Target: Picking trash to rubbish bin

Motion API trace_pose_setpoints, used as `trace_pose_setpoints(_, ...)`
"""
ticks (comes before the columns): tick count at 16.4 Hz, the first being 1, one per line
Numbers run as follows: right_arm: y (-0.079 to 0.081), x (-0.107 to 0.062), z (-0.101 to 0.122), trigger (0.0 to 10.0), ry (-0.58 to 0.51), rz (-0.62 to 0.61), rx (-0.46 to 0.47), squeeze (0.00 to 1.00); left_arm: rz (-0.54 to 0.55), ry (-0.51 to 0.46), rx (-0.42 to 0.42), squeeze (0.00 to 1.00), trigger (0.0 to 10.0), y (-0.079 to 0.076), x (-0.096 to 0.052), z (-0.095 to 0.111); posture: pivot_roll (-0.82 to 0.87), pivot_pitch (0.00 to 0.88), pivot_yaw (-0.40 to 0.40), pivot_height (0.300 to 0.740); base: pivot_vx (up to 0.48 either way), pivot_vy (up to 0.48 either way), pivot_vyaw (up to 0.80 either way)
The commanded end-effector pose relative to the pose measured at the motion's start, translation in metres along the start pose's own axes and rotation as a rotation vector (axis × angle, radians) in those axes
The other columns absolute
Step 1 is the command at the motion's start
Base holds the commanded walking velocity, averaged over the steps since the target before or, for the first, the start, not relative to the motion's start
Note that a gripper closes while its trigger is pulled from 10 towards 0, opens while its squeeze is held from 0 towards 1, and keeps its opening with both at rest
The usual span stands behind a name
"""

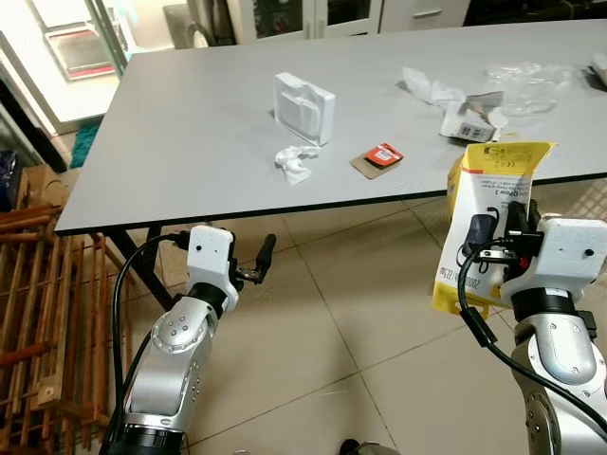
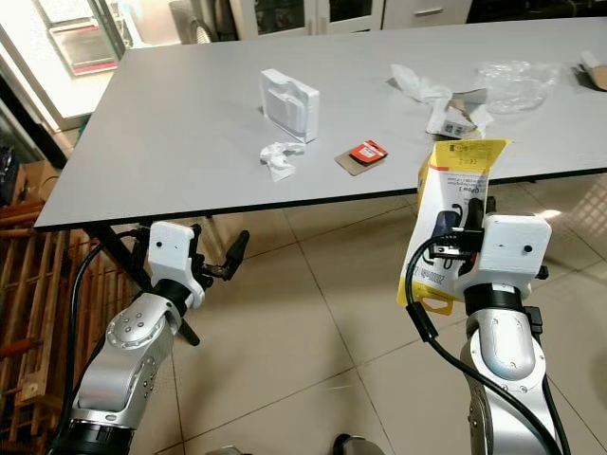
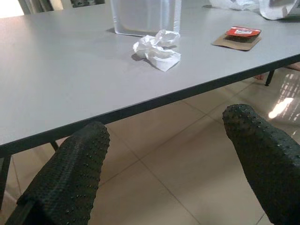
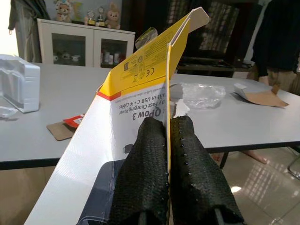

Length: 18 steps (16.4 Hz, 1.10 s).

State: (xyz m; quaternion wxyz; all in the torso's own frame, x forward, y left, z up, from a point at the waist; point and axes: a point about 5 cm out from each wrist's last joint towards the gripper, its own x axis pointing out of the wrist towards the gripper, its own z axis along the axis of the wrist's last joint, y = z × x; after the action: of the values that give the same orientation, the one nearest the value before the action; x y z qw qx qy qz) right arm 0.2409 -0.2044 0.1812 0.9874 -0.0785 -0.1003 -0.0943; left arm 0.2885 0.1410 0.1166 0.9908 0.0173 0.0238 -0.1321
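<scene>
My right gripper [image 1: 517, 226] is shut on a flattened yellow and white carton [image 1: 484, 204], held upright in front of the table's near edge, off the floor. The black fingers [image 4: 187, 168] pinch the carton's [image 4: 117, 122] wall between them. My left gripper [image 1: 262, 260] is held open in front of the table edge, nothing between its fingers [image 3: 70, 173]. On the grey table [image 1: 190, 142] lie a crumpled white paper [image 1: 294, 163], a white plastic tray insert [image 1: 304, 107], a red and brown card packet [image 1: 377, 157], torn white packaging [image 1: 469, 118] and a clear plastic bag [image 1: 526, 85].
A wooden slatted rack [image 1: 38, 284] stands at the left beside the table's dark legs [image 1: 142, 270]. Beige tiled floor [image 1: 332, 322] lies open between my two arms. White cabinets [image 4: 84, 44] stand behind the table.
</scene>
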Motion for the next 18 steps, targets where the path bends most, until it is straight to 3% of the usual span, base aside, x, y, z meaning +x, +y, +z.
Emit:
trace_pose_setpoints(1,0.0002,-0.0006,-0.0002,0.1,-0.003,0.001,0.001,0.00,0.000,-0.001,0.007,0.00,10.0,0.0001,0.0006,0.0008,-0.08,0.110,0.050,0.740,0.000,0.000,0.00)
trace_pose_setpoints(7,-0.0001,-0.0014,-0.0020,0.0,0.009,0.000,0.004,0.00,0.001,-0.001,-0.011,0.00,10.0,-0.0010,0.0014,0.0003,-0.09,0.110,0.048,0.740,0.000,0.000,-0.08)
trace_pose_setpoints(18,0.0017,-0.0012,-0.0047,0.0,0.023,0.005,0.006,0.00,0.002,-0.005,0.001,0.00,10.0,-0.0005,0.0025,0.0018,-0.08,0.113,0.049,0.740,0.000,0.000,-0.78)
